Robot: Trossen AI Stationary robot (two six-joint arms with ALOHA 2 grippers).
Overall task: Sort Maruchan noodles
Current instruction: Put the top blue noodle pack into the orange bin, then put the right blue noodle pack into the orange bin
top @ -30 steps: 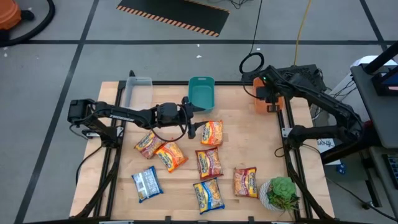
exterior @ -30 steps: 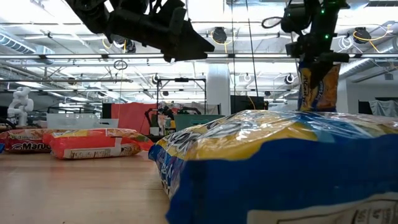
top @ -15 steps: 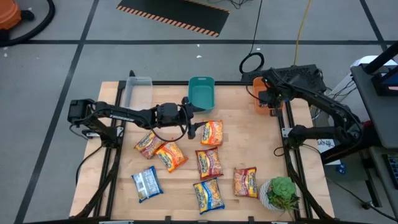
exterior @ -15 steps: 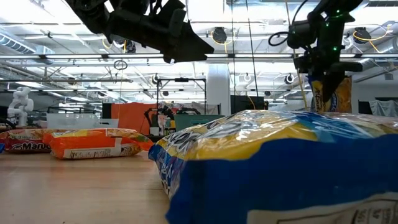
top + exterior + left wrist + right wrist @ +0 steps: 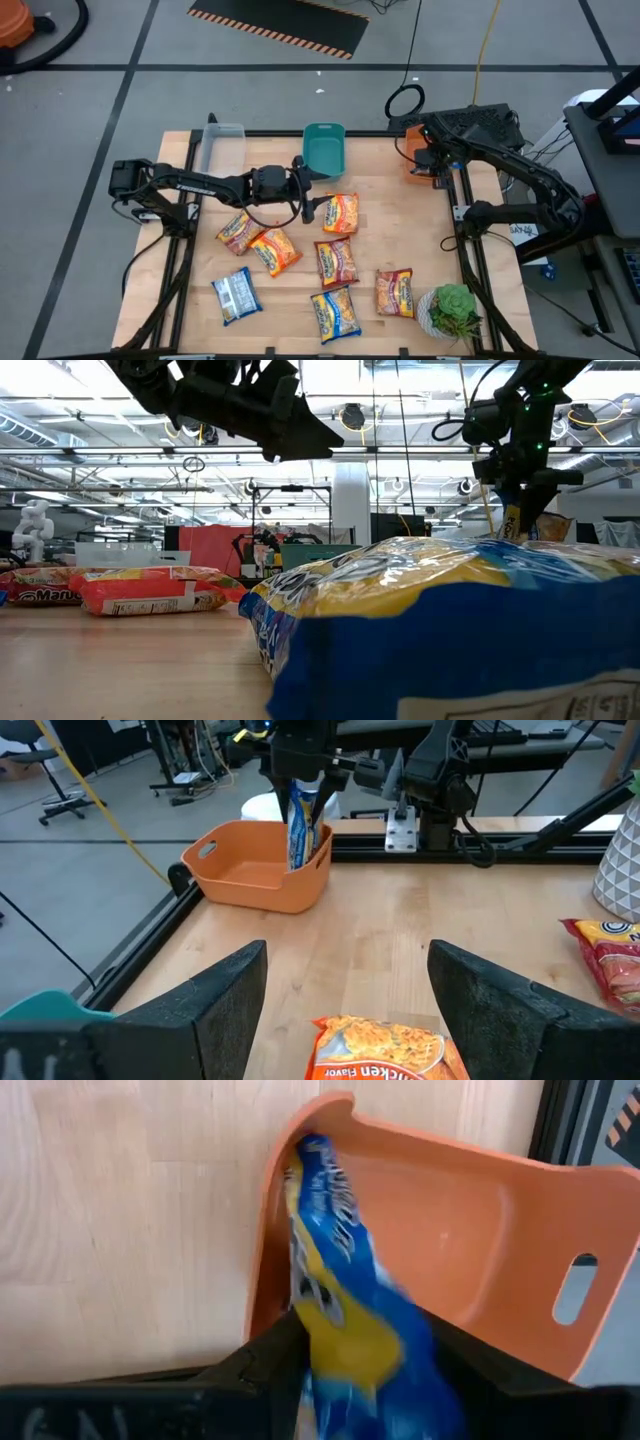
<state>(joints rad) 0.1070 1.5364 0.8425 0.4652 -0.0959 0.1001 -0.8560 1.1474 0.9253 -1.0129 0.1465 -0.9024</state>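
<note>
Lowered since a second ago, the right gripper (image 5: 428,160) now hangs over the orange bin (image 5: 258,865) at the table's back right corner, its jaws easing apart around a yellow-blue packet (image 5: 345,1290) sliding in: the drop step. Next it should lift clear. Seven packets lie mid-table; the left gripper (image 5: 312,195) hovers over an orange packet (image 5: 340,212), jaws apart
</note>
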